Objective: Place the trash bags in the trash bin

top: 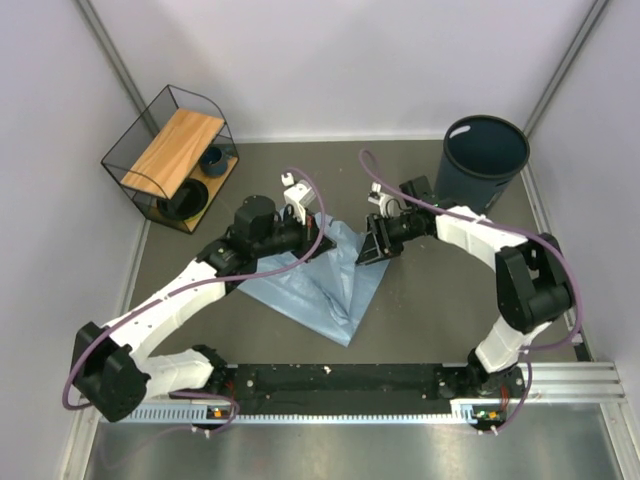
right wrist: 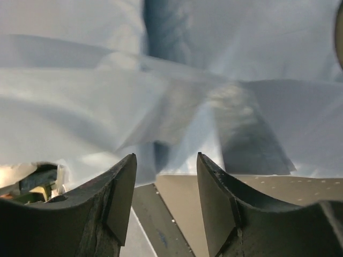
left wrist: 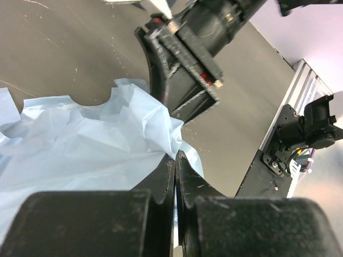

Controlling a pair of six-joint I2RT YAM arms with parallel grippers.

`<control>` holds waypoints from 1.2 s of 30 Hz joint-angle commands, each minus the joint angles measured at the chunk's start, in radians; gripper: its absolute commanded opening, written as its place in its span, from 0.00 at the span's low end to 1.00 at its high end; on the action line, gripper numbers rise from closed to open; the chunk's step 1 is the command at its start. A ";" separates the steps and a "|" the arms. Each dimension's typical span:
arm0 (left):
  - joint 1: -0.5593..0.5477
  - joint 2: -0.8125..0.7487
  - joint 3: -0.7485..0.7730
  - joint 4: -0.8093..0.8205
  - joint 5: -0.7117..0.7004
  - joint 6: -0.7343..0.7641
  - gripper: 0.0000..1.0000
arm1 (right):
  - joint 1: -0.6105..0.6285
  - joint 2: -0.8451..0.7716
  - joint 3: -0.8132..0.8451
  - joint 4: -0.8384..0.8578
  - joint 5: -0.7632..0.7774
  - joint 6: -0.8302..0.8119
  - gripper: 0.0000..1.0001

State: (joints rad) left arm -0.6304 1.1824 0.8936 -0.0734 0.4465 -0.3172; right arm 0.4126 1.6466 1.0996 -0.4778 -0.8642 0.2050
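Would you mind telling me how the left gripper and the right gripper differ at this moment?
The left gripper is shut, while the right gripper is open with a clear gap. The left gripper seems to pinch the edge of the trash bag; the right gripper holds nothing, with the film lying just beyond its tips. Both are raised at the same spread bag.

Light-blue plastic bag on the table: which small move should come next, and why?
Probably the left claw should lift a little. It is shut on an edge of the thin light-blue plastic trash bag, which lies spread on the table, while the right claw is open and empty. The dark blue-grey round plastic bin stands far right.
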 commanded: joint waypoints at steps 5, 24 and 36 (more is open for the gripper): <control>0.011 -0.030 -0.025 -0.029 0.018 0.020 0.00 | 0.008 0.117 0.037 0.090 0.198 -0.030 0.59; 0.075 -0.217 0.172 -0.224 0.083 0.219 0.00 | 0.009 0.266 0.051 0.079 0.438 -0.093 0.54; 0.090 -0.319 0.398 -0.362 -0.069 0.345 0.00 | 0.009 0.259 0.045 0.061 0.438 -0.115 0.54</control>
State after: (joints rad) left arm -0.5472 0.8581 1.2171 -0.4294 0.4709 -0.0257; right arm 0.4171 1.8675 1.1481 -0.4007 -0.5270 0.1459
